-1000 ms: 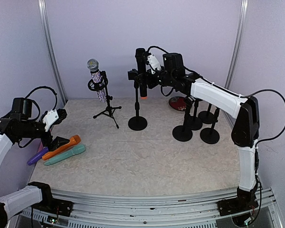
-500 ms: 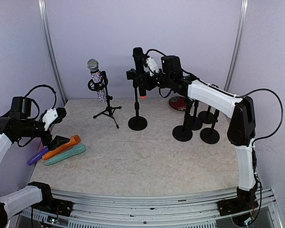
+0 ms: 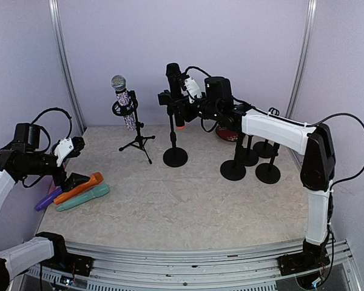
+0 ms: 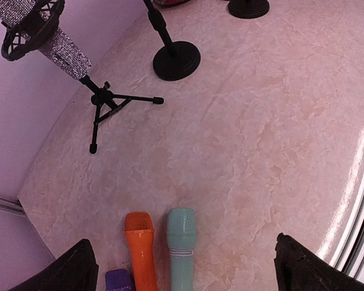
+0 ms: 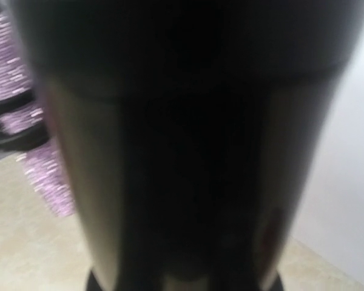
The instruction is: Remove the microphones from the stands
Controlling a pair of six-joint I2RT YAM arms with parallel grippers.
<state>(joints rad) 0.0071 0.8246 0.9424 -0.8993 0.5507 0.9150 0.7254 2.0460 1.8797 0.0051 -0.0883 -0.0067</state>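
Top external view, starting from the left: the left tool hovers over the left edge of the desk with its fingers wide apart and nothing in them. Right below it three spare mics lie side by side: a purple microphone, an orange microphone and a teal microphone. The left wrist view shows the same trio, heads pointing away from the camera.

Further back there's a sparkly microphone sitting tilted in the ring of a little tripod stand.

Next along is the black microphone. It's upright in the clip of the round-base stand, orange end down. The right tool is pressed right up against it from the right. In the right wrist view the dark mic body fills pretty much the whole shot, so honestly I can't tell if the tool is clamped on it or just around it.

Far right, a cluster of empty stands sits near the back corner.
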